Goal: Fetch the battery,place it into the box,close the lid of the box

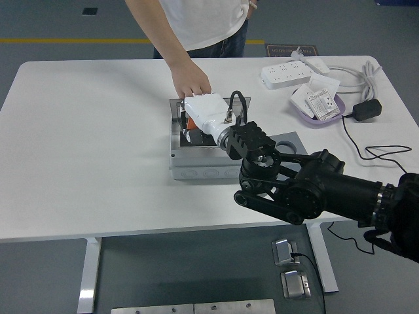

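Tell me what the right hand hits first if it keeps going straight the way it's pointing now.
The right hand points up and left, over the open grey box. Straight on, it would most likely meet the person's hand resting at the box's far edge, though one view leaves the height gap unclear.

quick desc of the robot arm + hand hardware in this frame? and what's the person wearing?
Right arm: black, bulky rounded joint housings, a ribbed black block at the wrist. Right hand: white boxy shell on a silver collar, with a black cable looping over it. The left arm is out of view. The person wears a white T-shirt and dark jeans.
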### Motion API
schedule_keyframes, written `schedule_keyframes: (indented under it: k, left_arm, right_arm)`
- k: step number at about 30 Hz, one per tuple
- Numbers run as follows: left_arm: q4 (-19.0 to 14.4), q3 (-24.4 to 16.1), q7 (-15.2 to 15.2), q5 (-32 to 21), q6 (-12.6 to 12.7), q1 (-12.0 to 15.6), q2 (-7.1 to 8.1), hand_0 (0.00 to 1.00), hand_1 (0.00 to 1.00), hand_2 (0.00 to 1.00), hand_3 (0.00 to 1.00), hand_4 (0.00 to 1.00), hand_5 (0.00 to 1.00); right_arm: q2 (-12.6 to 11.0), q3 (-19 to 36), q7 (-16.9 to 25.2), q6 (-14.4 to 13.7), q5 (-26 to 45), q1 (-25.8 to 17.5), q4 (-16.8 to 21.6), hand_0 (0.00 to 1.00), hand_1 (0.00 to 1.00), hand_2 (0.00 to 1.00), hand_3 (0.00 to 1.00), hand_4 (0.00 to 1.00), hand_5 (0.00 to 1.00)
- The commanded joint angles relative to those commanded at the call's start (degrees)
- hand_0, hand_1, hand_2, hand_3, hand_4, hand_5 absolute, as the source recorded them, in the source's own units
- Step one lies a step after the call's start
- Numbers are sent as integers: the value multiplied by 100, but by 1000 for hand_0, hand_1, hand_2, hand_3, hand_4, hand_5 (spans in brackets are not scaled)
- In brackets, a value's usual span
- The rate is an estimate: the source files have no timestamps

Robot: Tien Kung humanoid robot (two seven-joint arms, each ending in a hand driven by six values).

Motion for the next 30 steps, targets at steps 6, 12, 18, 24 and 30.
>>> schedule_keyframes:
  k: [6, 12, 18, 24, 30]
  left_arm:
    - [0, 4, 6, 7, -4, -11, -11, 620, 719, 667, 622, 692, 526]
    - [0, -15, 12, 37, 0, -9, -13, 619, 719, 667, 622, 694, 526]
    - [0, -18, 14, 52, -2, -31, -15, 619, 719, 665, 622, 695, 527]
    - [0, -12, 18, 57, -7, -49, -23, 618, 718, 662, 621, 694, 525]
    - [0, -31, 26, 85, -3, -45, -24, 619, 719, 662, 620, 693, 524]
  right_arm:
    - [17, -25, 58, -104, 2, -42, -16, 170, 225, 247, 316, 160, 66]
    - [23, -20, 85, -176, -11, -72, -23, 204, 264, 286, 409, 283, 164]
    - [32, 1, 99, -261, -35, -73, -51, 210, 279, 304, 438, 371, 199]
    - [41, -32, 128, -324, 35, -95, -139, 202, 287, 313, 456, 493, 185]
    - [56, -12, 138, -370, 108, -111, -221, 198, 282, 315, 464, 557, 174]
